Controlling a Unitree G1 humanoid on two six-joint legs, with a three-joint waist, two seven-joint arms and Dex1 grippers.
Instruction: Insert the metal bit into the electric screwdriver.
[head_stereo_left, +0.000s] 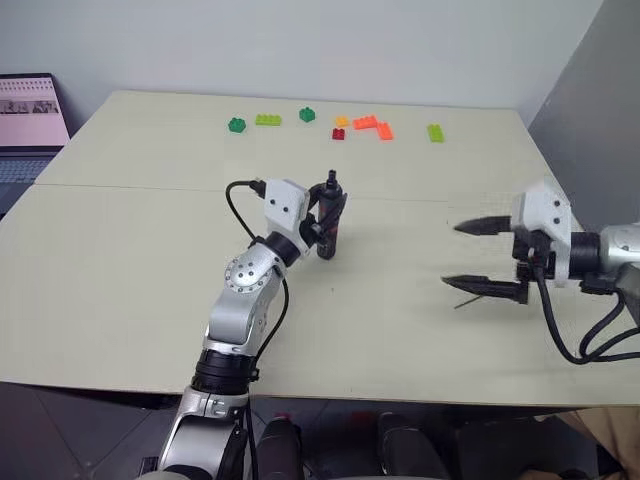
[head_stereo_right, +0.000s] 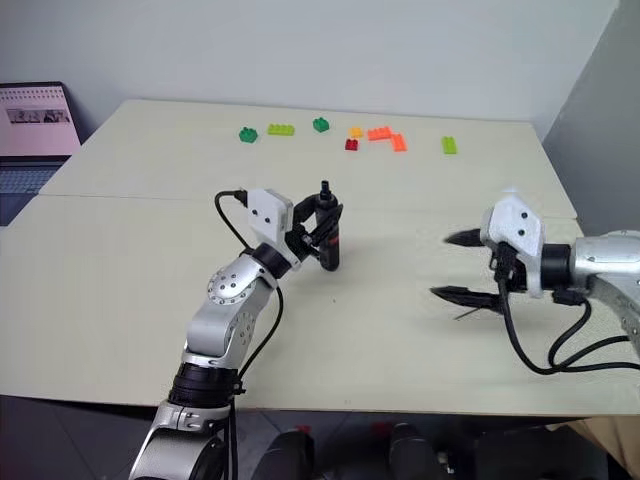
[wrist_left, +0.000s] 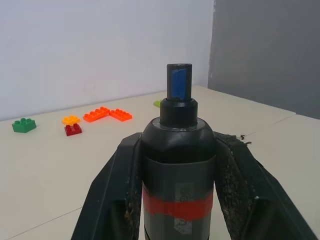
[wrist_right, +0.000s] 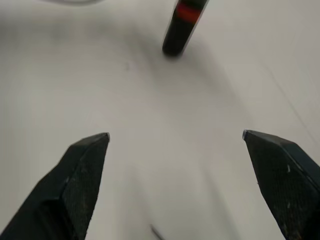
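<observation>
Two grippers work over the pale table (head_stereo_left: 120, 290). Nearest, the right gripper (head_stereo_left: 478, 257) hangs spread wide with nothing between its fingers; a thin sliver, perhaps the metal bit (head_stereo_right: 466, 313), lies just under its lower finger, too small to be sure. Farther in, the left gripper (head_stereo_left: 327, 222) is clamped on the electric screwdriver (head_stereo_left: 331, 213), held upright, tip up. Beyond lie coloured toy bricks (head_stereo_left: 372, 125) and a laptop (head_stereo_left: 30, 125) at the far left.
</observation>
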